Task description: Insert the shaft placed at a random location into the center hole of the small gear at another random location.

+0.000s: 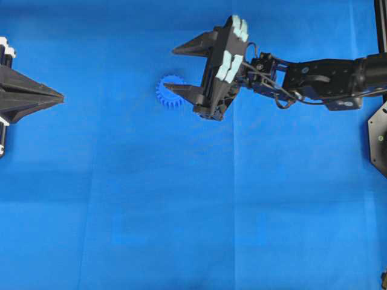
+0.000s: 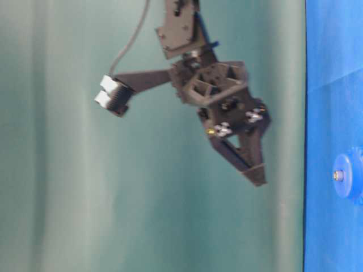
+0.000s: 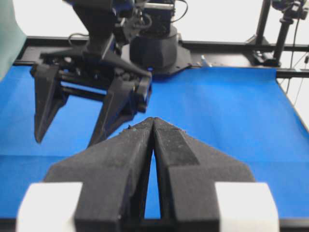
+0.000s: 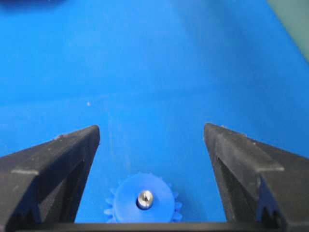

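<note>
A bright blue small gear (image 4: 141, 199) lay flat on the blue cloth (image 1: 181, 211) covering the bench. The silvery shaft (image 4: 144, 197) stood in its center hole. The right gripper (image 1: 175, 69) hung above the gear with its jaws spread wide, holding nothing. The left gripper (image 1: 60, 96) sat well apart at the left edge, fingers pressed together and empty.

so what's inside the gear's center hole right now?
The shaft sits in the center hole of the small gear; only its silvery top end shows, sticking up a little above the hub. How deep it goes is hidden by the gear. The right gripper is open above it.
</note>
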Controlling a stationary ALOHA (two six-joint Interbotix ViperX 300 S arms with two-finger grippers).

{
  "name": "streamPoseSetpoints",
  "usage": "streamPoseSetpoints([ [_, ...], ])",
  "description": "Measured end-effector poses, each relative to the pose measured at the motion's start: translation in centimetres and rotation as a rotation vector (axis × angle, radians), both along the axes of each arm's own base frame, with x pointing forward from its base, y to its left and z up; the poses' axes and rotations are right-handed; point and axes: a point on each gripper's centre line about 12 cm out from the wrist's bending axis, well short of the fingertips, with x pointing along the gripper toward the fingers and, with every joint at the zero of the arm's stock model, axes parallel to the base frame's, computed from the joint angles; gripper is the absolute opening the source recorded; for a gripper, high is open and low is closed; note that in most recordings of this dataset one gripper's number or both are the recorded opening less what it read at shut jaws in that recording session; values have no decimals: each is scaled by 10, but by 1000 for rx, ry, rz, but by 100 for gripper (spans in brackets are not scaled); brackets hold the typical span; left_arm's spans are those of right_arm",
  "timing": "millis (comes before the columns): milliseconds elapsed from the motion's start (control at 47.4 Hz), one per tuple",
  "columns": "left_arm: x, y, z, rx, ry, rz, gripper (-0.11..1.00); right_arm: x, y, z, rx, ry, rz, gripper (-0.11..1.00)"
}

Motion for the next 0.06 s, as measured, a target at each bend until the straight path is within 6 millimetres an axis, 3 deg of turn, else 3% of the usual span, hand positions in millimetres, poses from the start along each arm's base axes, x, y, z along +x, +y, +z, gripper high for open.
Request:
streamPoseSetpoints([
  [63,0,0,0,0,0,0,0,-1,0,3,-1,-3,0,77],
])
